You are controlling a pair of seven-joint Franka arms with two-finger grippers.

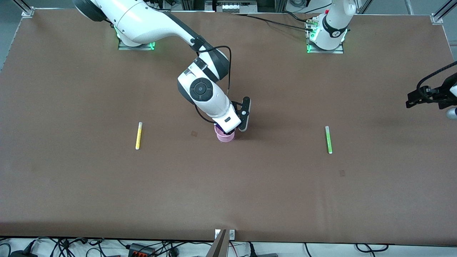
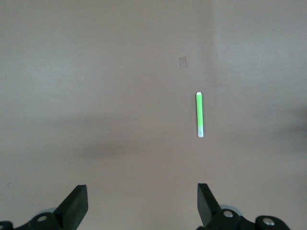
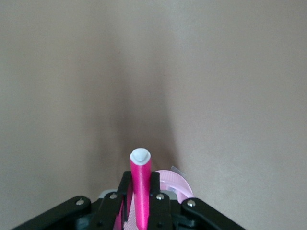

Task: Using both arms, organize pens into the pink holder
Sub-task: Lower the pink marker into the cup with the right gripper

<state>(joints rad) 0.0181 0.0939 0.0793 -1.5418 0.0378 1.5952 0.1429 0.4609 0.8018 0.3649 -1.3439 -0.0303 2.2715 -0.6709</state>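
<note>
The holder (image 1: pixel 225 136) stands mid-counter (image 1: pixel 250 200). One pen (image 1: pixel 139 135) lies flat well apart from the holder toward the right arm's end, another pen (image 1: pixel 328 139) flat well apart toward the left arm's end. A third pen (image 3: pixel 140 187) stands clamped in the right pincer (image 3: pixel 140 203) directly over the holder.

no readable text or labels anywhere

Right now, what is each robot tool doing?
Left tool: open, holding nothing, above the green pen.
Right tool: shut on the magenta pen, over the pink holder.
</note>
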